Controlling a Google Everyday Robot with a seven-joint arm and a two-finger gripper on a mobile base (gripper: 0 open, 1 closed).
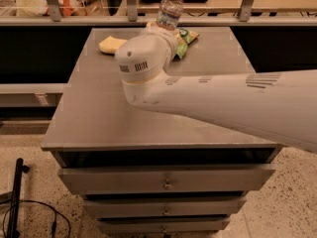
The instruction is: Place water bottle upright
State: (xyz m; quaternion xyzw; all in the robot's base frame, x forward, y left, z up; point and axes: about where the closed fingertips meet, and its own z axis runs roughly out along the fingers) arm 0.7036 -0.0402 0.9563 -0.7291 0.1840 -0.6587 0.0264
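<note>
The water bottle (171,6) is clear and ribbed with a white cap and a dark-and-white label band. It stands nearly upright, cap up, over the far edge of the grey table (99,108). Its lower end is hidden behind my white wrist. My gripper (168,29) sits just below the bottle at the end of the thick white arm that comes in from the right. It is shut on the bottle's lower part. The fingers themselves are mostly hidden by the wrist housing.
A yellow sponge (113,44) lies at the table's far left. A green snack bag (185,37) lies just right of the gripper. Drawers (166,180) are below the tabletop. A black pole (15,197) and a cable stand on the floor at left. A railing runs behind the table.
</note>
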